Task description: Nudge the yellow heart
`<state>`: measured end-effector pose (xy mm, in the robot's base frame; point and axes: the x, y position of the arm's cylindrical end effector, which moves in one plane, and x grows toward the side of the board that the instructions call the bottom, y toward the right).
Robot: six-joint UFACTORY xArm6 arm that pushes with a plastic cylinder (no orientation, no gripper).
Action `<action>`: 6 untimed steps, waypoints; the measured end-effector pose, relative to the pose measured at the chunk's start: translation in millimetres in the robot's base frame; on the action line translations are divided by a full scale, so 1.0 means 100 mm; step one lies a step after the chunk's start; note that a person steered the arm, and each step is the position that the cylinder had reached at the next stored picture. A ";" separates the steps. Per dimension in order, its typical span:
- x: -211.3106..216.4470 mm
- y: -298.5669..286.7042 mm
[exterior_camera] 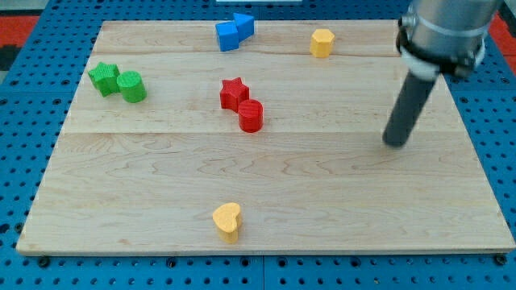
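Near the view's bottom edge, a little left of the middle, lies the yellow heart (227, 219), a small smooth block standing alone on the surface (339, 201). This surface is a board of pale wood with fine grain and long seams between its planks, and it rests on a blue perforated mat (20, 121) that shows on all sides.

My tip (394, 143) is on the right part of the board, well apart from the yellow heart, up and to the right of it. It is the lower end of a straight dark rod, matte and round, which comes down from a grey metal arm (445, 28) at the view's top right. No jaws exist on this rod, so nothing is clamped.

At the centre a red star (233, 93) and a red cylinder (251, 116) touch each other. At the left a green star (104, 78) and a green cylinder (131, 86) also touch. At the top edge two blue blocks (234, 31) with angular shapes stand together, and a yellow hexagon-like block (322, 42) is right of them.

Between my tip and the yellow heart the wood is bare. The heart is close to the board's bottom edge, with bare wood on its left, right and upper sides.
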<state>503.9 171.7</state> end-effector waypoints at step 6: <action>1.14 -2.57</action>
